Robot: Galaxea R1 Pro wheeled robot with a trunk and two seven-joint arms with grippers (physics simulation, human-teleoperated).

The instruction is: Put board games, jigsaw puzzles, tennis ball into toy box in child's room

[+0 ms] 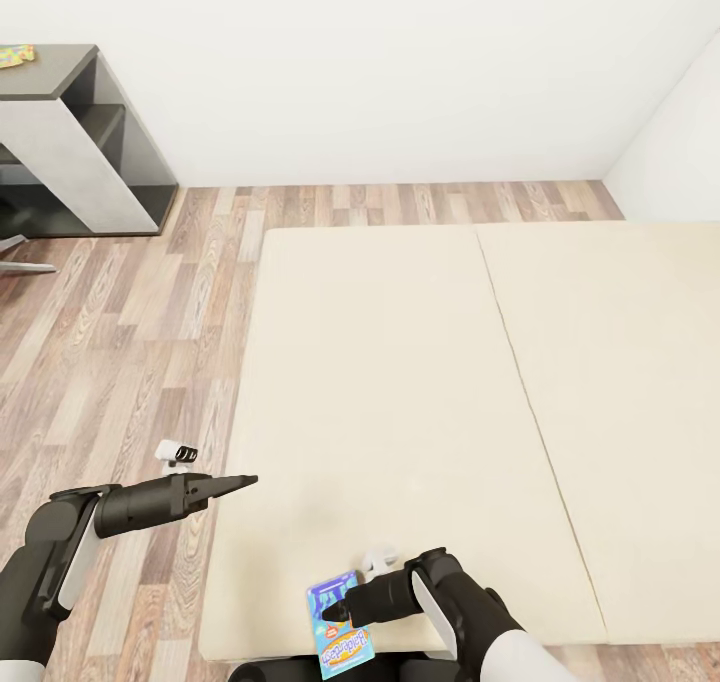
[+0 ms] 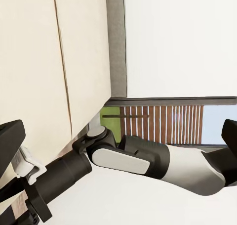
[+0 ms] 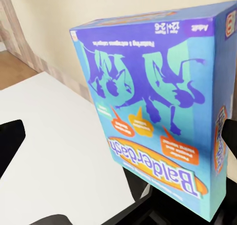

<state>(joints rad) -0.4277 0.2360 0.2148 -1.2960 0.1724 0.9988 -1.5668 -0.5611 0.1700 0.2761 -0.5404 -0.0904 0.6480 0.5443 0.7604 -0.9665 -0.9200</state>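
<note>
I read "BalderDash" on an orange-yellow swoosh on the front of the blue board game box [image 3: 158, 106], seen upside down. Small print fills its orange and yellow speech bubbles and its top edge, too blurred to read.

The wide beige bed [image 1: 400, 412] fills the middle and right of the frame, its mattress in two halves with a seam between. The dark-grey table [image 1: 60, 67] stands upper left, a multicoloured jigsaw puzzle [image 1: 15, 56] lying on its top.
</note>
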